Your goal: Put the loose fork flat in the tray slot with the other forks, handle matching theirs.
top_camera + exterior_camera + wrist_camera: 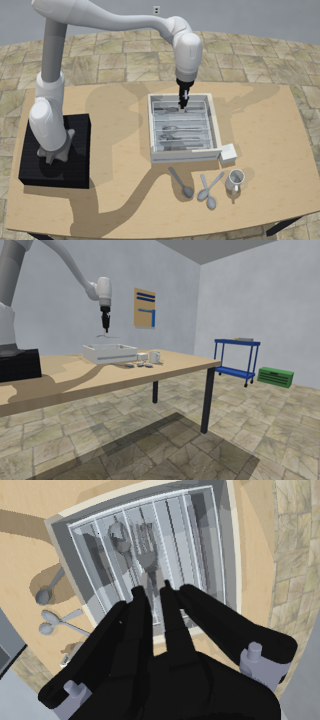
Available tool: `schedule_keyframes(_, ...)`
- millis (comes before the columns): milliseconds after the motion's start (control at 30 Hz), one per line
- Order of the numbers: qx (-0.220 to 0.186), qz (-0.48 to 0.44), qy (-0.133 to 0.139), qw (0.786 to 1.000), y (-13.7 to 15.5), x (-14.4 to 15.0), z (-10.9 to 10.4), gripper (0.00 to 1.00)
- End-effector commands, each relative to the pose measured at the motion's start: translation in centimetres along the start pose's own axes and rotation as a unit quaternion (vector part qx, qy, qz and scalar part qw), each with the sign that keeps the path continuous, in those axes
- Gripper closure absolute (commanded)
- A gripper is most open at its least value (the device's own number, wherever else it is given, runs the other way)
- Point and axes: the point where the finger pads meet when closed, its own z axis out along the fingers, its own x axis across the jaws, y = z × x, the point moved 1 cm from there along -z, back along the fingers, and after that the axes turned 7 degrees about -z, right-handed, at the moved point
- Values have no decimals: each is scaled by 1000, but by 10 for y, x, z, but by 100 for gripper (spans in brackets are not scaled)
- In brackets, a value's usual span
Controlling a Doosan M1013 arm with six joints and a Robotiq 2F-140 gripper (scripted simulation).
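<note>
My gripper (183,107) is shut on the loose fork (108,336) and holds it level in the air well above the white cutlery tray (183,124). In the side view the gripper (105,330) hangs over the tray (109,352) with a clear gap under the fork. In the wrist view the fork (148,560) runs out from between my fingertips, tines away from me, over the tray's slots (147,554). Other cutlery lies in the slots, among it a fork (179,127); I cannot tell every piece's kind.
Three loose spoons (204,187) lie on the table in front of the tray. A white mug (234,179) stands to their right. A small white block (227,153) sits at the tray's front right corner. The arm's black base (55,149) is at the left.
</note>
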Motion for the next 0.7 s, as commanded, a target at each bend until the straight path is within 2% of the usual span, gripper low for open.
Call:
schedule_keyframes(0, 4, -14, 8, 1000, 1, -2, 1, 99)
schedule_keyframes(367, 5, -14, 8, 1000, 1, -2, 3, 99)
schedule_keyframes(667, 5, -14, 8, 1000, 0, -1, 16, 99)
